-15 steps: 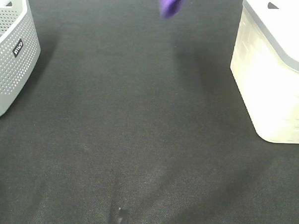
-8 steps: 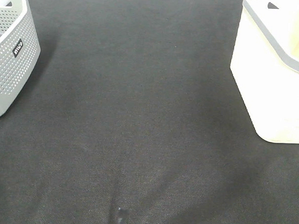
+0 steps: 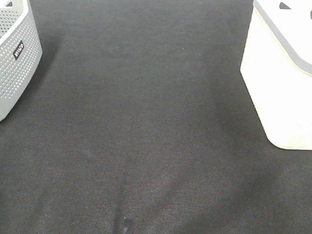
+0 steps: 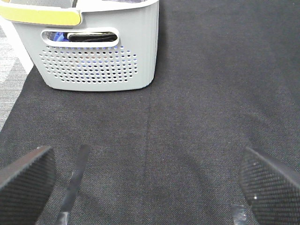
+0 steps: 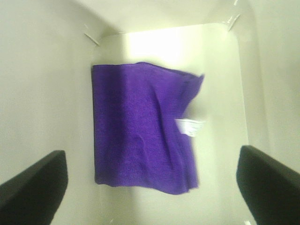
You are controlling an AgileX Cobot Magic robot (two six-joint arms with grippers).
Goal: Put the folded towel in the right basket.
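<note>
The folded towel (image 5: 143,129), purple, lies inside the white right basket (image 3: 281,102), on its floor and free of the right gripper (image 5: 150,183), whose jaws hang wide apart above it. The placing looks done; only pulling that arm clear seems left. The left gripper (image 4: 150,183), also spread wide, hovers over the black mat (image 3: 145,121) near the grey perforated basket (image 3: 10,74) at far left.

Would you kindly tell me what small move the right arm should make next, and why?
Probably raise the right gripper straight up out of the white basket. The purple towel appears to lie on the basket floor, and the fingers stand wide open, clear of the cloth. A straight lift should avoid snagging the towel or the basket.
</note>
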